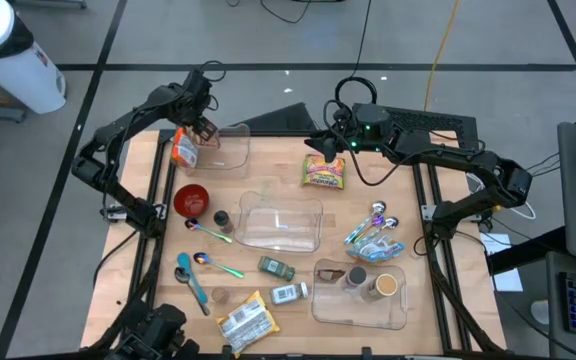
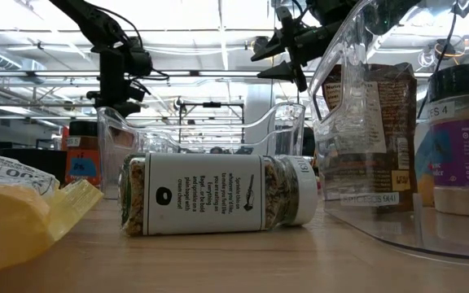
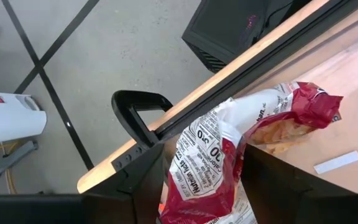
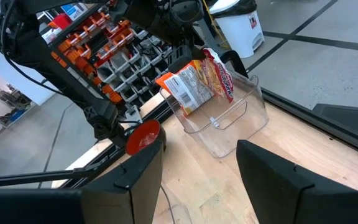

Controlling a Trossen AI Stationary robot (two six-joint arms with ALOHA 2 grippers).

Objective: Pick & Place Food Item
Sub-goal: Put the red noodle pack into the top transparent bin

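Observation:
A white and orange snack bag (image 4: 197, 81) stands tilted at the left end of a clear bin (image 4: 235, 118) at the table's far left; its top sticks up above the bin's rim. My left gripper (image 3: 204, 186) holds a red snack bag over the bin, with one finger on each side of it. In the high view the left gripper (image 1: 196, 130) stands just over the bin. My right gripper (image 4: 197, 180) hangs open and empty above the far middle of the table (image 1: 320, 145), pointing toward the bin. My left gripper has its two fingers (image 3: 135, 180) around the red bag's top, slanting down from above. The bag hangs from the fingers over the bin.
A red bowl (image 1: 191, 199) sits near the bin. A larger clear bin (image 1: 280, 222) stands mid-table, a yellow snack bag (image 1: 325, 172) behind it. Spoons, spice jars (image 2: 218, 194), a wrapped bar (image 1: 245, 320) and a bin holding jars (image 1: 360, 293) fill the near half.

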